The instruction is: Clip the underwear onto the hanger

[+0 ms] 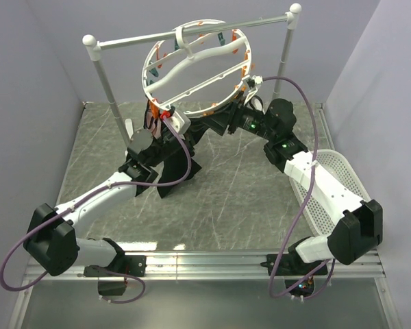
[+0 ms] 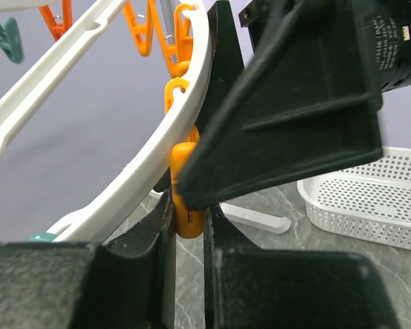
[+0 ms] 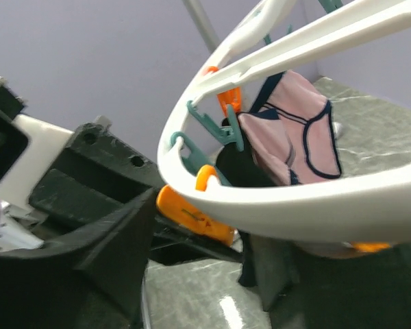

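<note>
The left gripper [image 2: 188, 205] was squeezed nearly shut on an orange pin [image 2: 180, 159] at the hanger's [image 1: 148, 72] low rim. The right gripper [image 1: 236, 110] was at the rim too, but I could not tell how wide its jaws were. The underwear [image 1: 177, 171] hung under that rim.

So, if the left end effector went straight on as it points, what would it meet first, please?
The orange clothespin on the hanger rim: it sits between the fingers of the left end effector, seemingly touching them.
</note>
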`<state>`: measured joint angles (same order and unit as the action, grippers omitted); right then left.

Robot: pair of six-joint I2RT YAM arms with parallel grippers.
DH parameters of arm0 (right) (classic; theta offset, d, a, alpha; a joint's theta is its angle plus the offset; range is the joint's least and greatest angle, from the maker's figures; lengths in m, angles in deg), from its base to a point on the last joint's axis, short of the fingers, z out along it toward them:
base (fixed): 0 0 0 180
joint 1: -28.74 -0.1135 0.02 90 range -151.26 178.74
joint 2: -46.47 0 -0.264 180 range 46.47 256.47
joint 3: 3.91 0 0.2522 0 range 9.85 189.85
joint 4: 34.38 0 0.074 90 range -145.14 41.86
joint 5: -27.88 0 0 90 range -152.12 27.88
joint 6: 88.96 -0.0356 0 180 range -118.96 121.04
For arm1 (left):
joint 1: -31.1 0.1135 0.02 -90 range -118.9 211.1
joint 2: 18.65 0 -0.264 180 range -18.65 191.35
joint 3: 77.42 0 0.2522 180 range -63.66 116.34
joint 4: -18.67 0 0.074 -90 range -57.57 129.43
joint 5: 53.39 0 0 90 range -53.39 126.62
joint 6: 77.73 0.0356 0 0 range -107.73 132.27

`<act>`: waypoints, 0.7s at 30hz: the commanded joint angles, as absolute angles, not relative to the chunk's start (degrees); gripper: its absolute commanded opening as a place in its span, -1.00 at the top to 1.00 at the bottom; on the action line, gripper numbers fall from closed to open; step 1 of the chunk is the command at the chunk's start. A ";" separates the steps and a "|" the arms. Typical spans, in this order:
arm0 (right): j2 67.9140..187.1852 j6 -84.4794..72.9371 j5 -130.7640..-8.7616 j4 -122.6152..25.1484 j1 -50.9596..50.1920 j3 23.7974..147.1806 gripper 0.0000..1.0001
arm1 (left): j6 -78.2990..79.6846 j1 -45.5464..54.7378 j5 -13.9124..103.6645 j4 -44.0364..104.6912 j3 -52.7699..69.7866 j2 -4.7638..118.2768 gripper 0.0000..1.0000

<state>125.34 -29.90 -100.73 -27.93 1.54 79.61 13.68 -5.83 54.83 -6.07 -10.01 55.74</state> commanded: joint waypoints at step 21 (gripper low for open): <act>126.19 -30.59 -96.39 -29.43 0.35 82.37 1.00 | 17.72 -7.14 53.14 -3.60 -10.75 53.07 0.12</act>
